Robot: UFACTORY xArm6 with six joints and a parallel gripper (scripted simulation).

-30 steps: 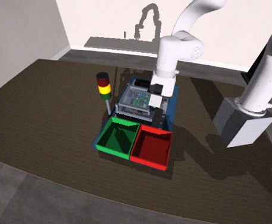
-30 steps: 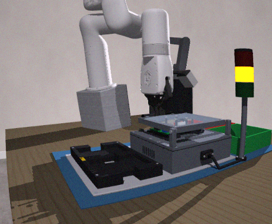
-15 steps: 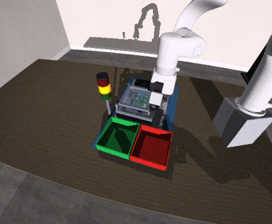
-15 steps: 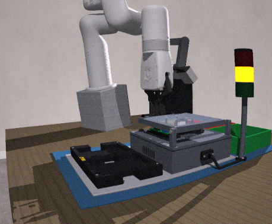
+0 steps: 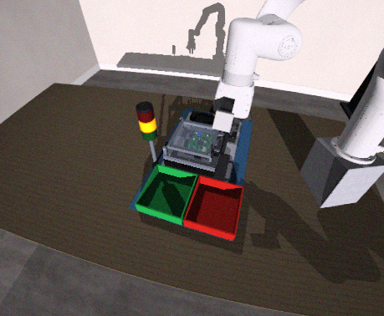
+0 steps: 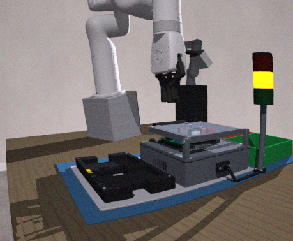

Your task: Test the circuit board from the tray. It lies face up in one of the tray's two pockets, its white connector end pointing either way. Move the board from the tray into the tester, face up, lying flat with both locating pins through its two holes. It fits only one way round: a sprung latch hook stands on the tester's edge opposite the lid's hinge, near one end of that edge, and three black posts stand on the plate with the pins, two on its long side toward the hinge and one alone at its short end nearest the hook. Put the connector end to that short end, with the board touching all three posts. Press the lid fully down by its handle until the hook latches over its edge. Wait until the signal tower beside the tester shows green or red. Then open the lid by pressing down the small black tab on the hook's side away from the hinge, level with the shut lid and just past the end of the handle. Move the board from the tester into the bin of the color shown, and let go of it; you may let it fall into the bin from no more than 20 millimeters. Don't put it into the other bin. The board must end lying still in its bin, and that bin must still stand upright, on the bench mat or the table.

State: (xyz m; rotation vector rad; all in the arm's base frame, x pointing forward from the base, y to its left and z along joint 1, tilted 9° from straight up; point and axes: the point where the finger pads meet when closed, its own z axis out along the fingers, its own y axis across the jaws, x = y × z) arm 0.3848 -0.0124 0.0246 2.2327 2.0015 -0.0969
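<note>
While the signal tower (image 6: 263, 80) glowed yellow, the gripper (image 6: 170, 95) hung above the tester (image 6: 193, 159), fingers nearly closed on nothing; the circuit board (image 5: 198, 142) lay under the shut clear lid (image 6: 196, 129).

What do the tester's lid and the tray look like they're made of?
Lid: looks like clear plastic in a grey, possibly metal frame; the green board shows through it in the top view. Tray: seemingly moulded black plastic, matte with a faint sheen; blocky raised walls around recessed pockets. Neither material is certain from looks alone.
</note>
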